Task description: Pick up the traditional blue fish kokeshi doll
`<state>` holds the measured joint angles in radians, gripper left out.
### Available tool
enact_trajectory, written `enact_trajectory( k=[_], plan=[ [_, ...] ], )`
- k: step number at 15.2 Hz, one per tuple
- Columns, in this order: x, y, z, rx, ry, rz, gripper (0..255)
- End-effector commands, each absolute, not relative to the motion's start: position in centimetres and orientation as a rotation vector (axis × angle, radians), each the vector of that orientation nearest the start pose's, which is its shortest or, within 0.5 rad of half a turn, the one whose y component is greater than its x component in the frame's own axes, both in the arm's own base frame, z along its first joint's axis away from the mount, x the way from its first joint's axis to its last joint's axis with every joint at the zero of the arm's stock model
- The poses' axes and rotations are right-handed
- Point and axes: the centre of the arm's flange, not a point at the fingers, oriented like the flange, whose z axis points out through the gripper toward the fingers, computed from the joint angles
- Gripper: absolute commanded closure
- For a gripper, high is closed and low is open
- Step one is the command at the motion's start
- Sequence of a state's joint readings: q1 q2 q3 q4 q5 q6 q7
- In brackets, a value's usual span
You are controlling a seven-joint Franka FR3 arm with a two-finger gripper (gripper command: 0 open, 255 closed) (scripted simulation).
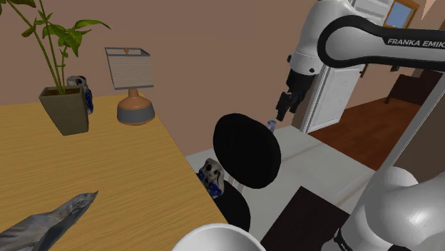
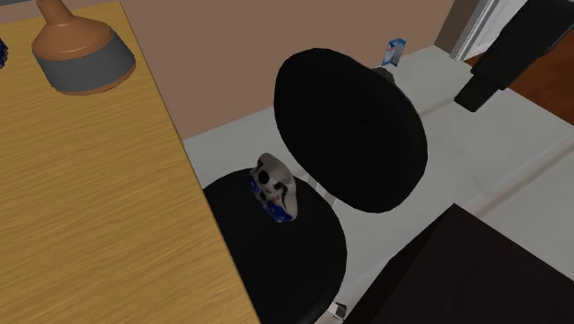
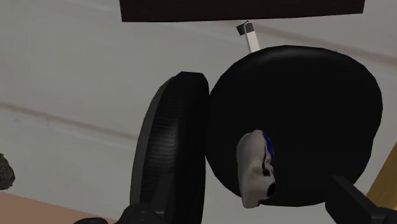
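The kokeshi doll (image 1: 212,175) (image 2: 273,187) is a small white figure with black markings and blue patches. It lies on the round seat (image 2: 276,267) of a black chair, close to the wooden table's edge. The chair's oval backrest (image 1: 246,150) (image 2: 354,129) rises just beyond the doll. My black gripper (image 1: 285,107) (image 2: 471,95) hangs in the air above and past the backrest, well away from the doll. In the wrist view the doll (image 3: 256,168) lies on the seat ahead of the gripper (image 3: 242,198), whose fingers stand wide apart and open with nothing between them.
A wooden table (image 1: 85,178) carries a lamp (image 1: 133,85), a potted plant (image 1: 64,107) with a blue-white item (image 1: 83,91) behind it, a crumpled foil bag (image 1: 50,221) and a white bowl (image 1: 217,239). A small blue object (image 2: 396,48) lies on the pale floor beyond the chair.
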<state>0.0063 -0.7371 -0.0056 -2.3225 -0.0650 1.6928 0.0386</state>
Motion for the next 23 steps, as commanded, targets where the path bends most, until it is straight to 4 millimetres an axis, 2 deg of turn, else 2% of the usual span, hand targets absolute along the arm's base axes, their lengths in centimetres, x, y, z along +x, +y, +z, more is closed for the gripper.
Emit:
enact_trajectory(
  k=[1,12,23],
  plan=[
    [33.3,-0.7,60.2,-3.195,0.052,-0.174,0],
    [40.7,-1.5,47.8,-3.108,-0.025,-0.178,0],
    [48.1,-0.8,35.4,-3.018,-0.098,-0.181,0]
  ],
)
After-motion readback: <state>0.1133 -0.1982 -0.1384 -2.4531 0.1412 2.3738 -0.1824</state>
